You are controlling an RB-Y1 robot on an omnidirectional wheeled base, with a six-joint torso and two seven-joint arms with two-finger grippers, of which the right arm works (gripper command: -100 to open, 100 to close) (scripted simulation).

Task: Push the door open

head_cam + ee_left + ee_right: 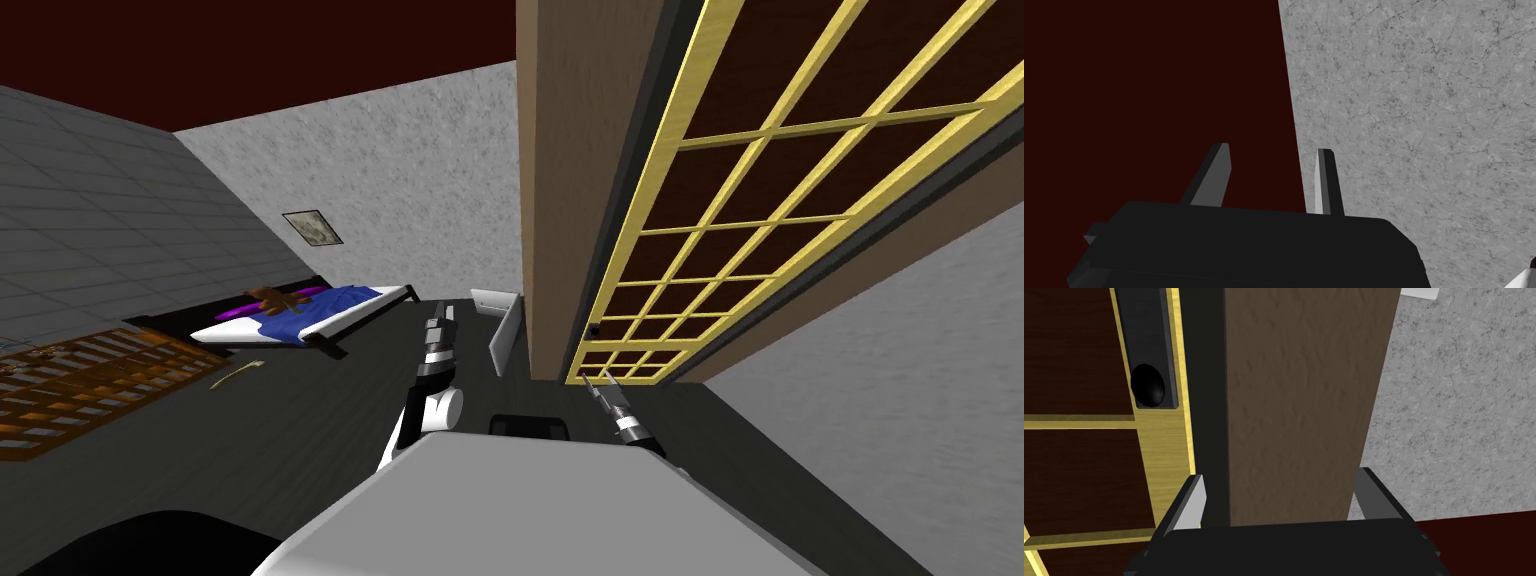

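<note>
The door [760, 180], a yellow lattice of bars around dark brown panes, stands right of centre and runs off to the far right, where the picture's edge cuts off its top and far side. It sits just right of a broad brown post [570, 200], with a dark strip between the two. Its small black knob [594, 329] sits low on the near edge; the right wrist view shows this knob [1147, 385] as a round ball on a dark plate set in the door [1079, 478]. The right tool [596, 380] reaches forward from a short, slanted forearm to just below the knob, and I cannot tell whether it touches the door. Its fingers stand wide apart, and the right tool [1280, 475] faces the post [1294, 413] with nothing between them. The left tool [437, 322] is stretched forward left of the post, and the left tool [1274, 147] has its fingers apart with a narrower gap. Farther left on the dark floor [300, 420] lies a bed [300, 318] with a blue cover and a brown toy [272, 298]. A wall picture [313, 228] beyond it is too small to make out.
</note>
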